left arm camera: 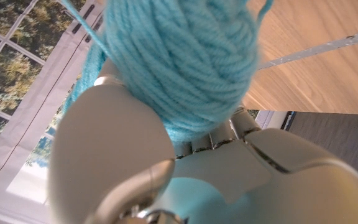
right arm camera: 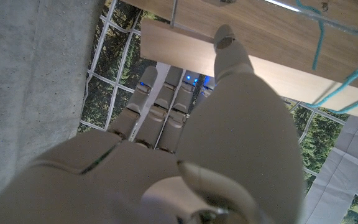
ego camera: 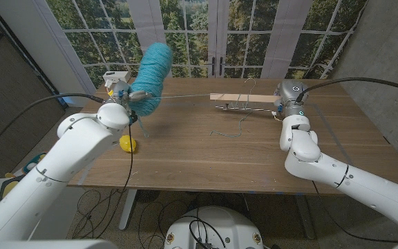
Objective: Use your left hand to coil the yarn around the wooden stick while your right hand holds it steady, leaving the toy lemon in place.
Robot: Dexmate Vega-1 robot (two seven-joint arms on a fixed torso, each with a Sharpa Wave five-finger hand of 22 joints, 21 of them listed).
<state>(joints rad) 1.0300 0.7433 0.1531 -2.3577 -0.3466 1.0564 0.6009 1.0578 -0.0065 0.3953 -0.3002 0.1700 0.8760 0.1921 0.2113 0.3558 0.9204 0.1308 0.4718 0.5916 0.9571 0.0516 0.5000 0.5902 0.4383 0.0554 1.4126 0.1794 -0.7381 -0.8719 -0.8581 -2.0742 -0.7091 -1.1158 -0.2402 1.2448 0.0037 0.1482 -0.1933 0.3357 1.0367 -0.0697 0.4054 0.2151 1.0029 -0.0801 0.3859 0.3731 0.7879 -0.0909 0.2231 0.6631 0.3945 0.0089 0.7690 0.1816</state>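
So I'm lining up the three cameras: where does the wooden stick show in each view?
Head view: wooden stick lies across the table's far right, held at its right end by the right hand.
Left wrist view: I can't pick it out behind the yarn ball.
Right wrist view: pale bar across the frame, right hand's fingers on it.
Shared landmark: the taut yarn strand.

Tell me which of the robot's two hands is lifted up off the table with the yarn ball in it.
The left hand: it holds the teal yarn ball in the air, while the right hand grips the wooden stick.
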